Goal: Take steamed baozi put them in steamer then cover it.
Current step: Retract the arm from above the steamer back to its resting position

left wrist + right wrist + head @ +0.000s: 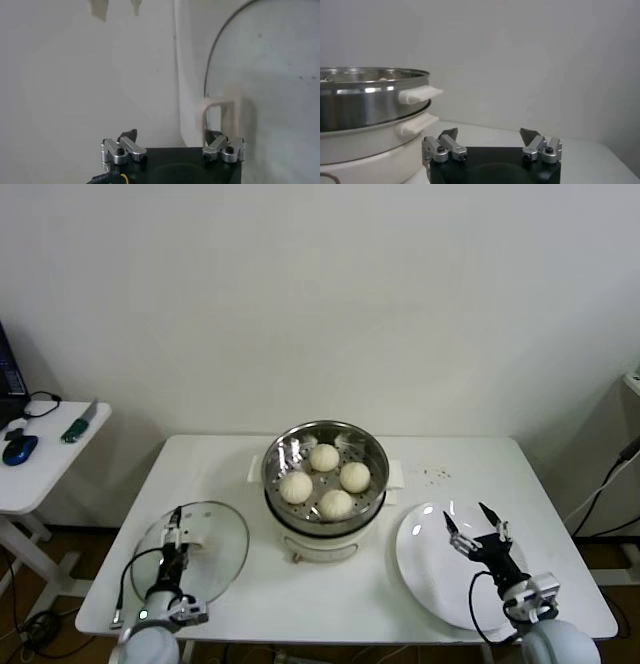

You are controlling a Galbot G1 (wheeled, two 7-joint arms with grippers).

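Under left end effector (176,529), cover (215,554), apart

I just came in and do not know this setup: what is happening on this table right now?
A two-armed robot is loading a steamer on a white table. All four steamed baozi already sit on its perforated tray. The white plate on the robot's right holds no buns. The glass cover is not on yet; it lies flat on the table at the robot's left. The left gripper is open just beside the cover's handle, holding nothing. The right gripper is open above the plate, also holding nothing.
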